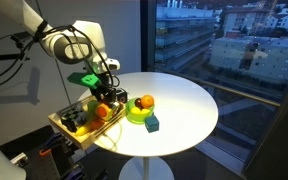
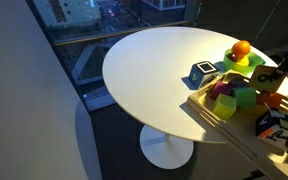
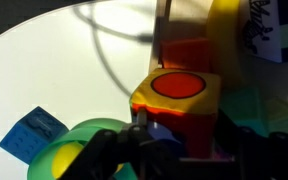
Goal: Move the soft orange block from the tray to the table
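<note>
The soft orange block (image 1: 102, 111) lies in the tray (image 1: 60, 122) at the table (image 1: 184, 105) edge nearest the arm, beneath the gripper (image 1: 106, 90). Jaws appear spread, the block between them. Expect light, compressible material; grip across the short sides, moderately.

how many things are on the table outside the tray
2: teal cube and the green dish, with round orange fruit on that dish, all close to the tray. More may be hidden.
</note>
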